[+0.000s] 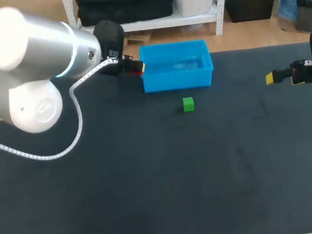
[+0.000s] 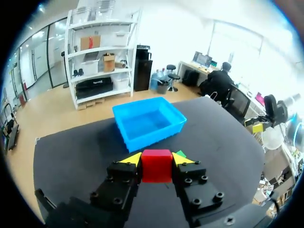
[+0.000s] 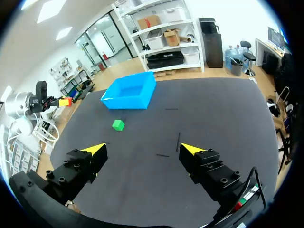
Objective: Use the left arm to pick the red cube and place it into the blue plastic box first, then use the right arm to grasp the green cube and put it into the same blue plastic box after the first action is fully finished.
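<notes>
Grip was the first thing for you to note: your left gripper [image 2: 156, 160] held the small red cube [image 2: 156, 165] squarely between its two yellow-tipped fingers, one on each side face. It appeared to be lifted clear of the dark table [image 1: 149, 176].

From the head camera, that gripper hung just outside the short end wall of the open blue plastic box [image 1: 177, 79], at the box's nine o'clock. The box therefore lay at three o'clock from the cube. Its long axis ran nine to three, in line with the way in. From the left wrist, the box sat ahead of the fingers, at about twelve o'clock.

The cube was not yet over the box's inside. By my reading you needed only a short carry toward three o'clock, high enough to clear the rim, before letting go.

The small green cube [image 1: 188, 104] rested on the table at the box's six o'clock, near the front wall but apart from it.

Your right gripper [image 3: 147, 149] waited well apart, out toward the table's three o'clock edge. Its fingers were spread wide with nothing between them. The green cube lay at roughly nine o'clock from it in the head view.
</notes>
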Controlling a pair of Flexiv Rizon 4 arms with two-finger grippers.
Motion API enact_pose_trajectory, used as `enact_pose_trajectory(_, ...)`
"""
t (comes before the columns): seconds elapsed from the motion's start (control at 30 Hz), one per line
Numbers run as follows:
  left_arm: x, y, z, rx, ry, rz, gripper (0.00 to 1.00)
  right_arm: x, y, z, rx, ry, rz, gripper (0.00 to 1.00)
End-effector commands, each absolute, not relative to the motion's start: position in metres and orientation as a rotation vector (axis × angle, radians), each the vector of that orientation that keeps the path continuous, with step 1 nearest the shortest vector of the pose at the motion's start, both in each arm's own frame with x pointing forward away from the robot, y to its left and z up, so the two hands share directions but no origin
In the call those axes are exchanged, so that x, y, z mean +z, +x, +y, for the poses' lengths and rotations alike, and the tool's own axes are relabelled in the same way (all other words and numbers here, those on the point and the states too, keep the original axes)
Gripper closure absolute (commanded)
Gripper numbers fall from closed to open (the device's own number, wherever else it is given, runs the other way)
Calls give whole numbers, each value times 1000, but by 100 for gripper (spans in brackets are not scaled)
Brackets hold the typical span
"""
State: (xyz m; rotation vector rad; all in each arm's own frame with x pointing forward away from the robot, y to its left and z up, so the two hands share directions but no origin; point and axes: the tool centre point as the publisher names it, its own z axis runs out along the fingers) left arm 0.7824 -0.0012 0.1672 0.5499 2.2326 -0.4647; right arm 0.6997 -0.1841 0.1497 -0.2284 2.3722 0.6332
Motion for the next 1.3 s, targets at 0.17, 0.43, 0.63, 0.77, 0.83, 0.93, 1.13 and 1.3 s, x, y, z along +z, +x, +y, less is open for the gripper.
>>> enact_pose_trajectory(0.17, 166, 790, -4, -526, 585, 2214, 100, 150, 700, -185, 636, -231, 2372, 0)
enact_pose_trajectory(0.43, 163, 816, -8, -545, 620, 2209, 100, 150, 700, -185, 636, -231, 2372, 0)
enact_pose_trajectory(0.63, 156, 847, -19, -581, 670, 2189, 100, 150, 700, -185, 636, -231, 2372, 0)
enact_pose_trajectory(0.77, 152, 864, -28, -593, 696, 2179, 100, 150, 700, -185, 636, -231, 2372, 0)
enact_pose_trajectory(0.83, 152, 873, -33, -600, 711, 2169, 100, 150, 700, -185, 636, -231, 2372, 0)
enact_pose_trajectory(0.93, 151, 885, -39, -614, 726, 2160, 100, 150, 700, -185, 636, -231, 2372, 0)
enact_pose_trajectory(1.13, 148, 905, -49, -644, 744, 2154, 100, 150, 700, -185, 636, -231, 2372, 0)
enact_pose_trajectory(1.3, 146, 916, -57, -660, 754, 2163, 100, 150, 700, -185, 636, -231, 2372, 0)
